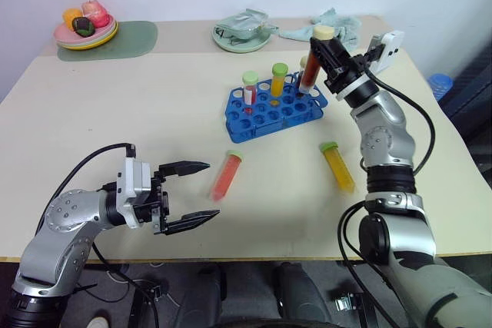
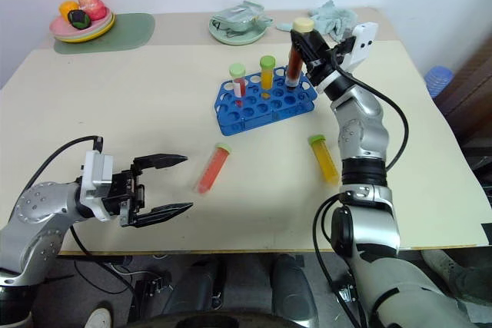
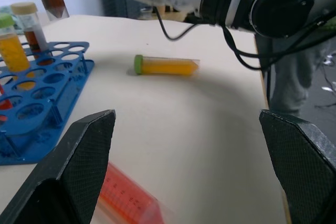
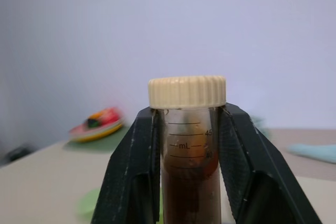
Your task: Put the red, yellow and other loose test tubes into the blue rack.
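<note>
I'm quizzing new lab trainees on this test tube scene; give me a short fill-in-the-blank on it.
1. The right claw is shut on the tube with the ____ liquid.
2. The left claw is ____ and holds nothing.
3. ____ capped tubes already stand in the blue rack.
4. The yellow tube lying on the table has a ____ cap.

Missing words: brown; open; three; green

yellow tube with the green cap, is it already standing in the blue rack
No, that yellow tube lies flat on the table, off to the side of the blue rack.
</note>
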